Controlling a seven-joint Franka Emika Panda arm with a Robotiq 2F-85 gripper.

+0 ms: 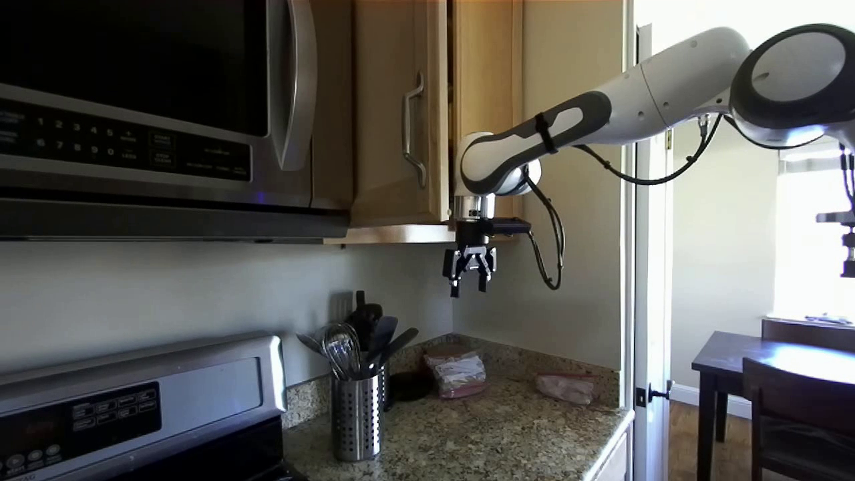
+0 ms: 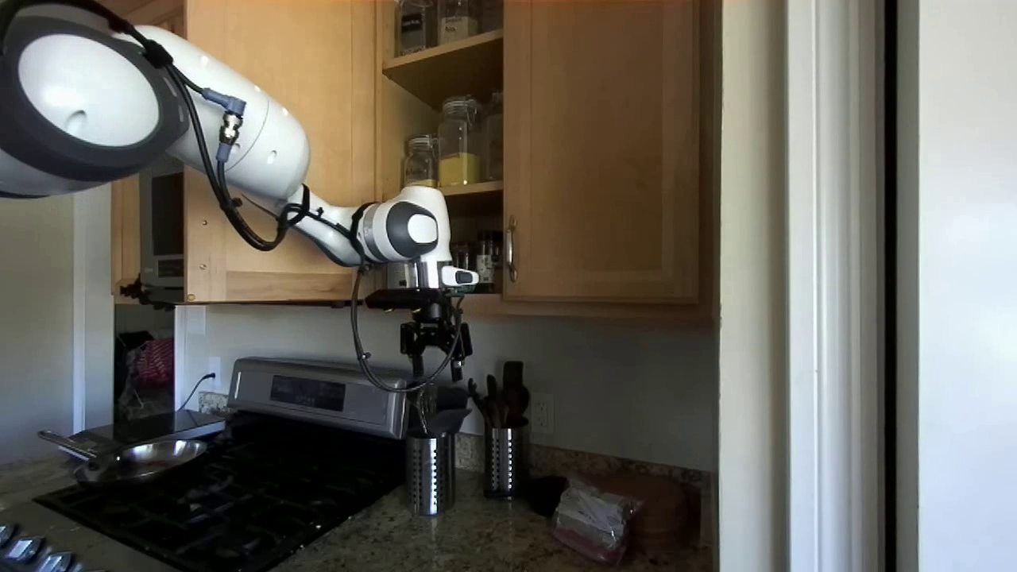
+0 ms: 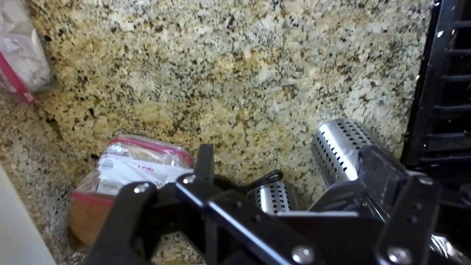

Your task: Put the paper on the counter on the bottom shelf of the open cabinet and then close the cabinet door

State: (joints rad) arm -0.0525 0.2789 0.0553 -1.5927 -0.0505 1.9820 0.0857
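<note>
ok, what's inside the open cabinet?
In an exterior view: glass jars on two shelves, small containers below, partly covered by the arm. The closed door beside them hides whatever is behind it.

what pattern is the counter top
The counter is speckled in beige, brown, grey and black; it shows best in the wrist view.

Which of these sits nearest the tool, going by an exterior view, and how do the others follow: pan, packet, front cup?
Nearest to the tool first:
1. Front cup: below it in the picture, beside the stove.
2. Packet: lower right in the picture, on the counter.
3. Pan: picture left, across the stove.
</note>
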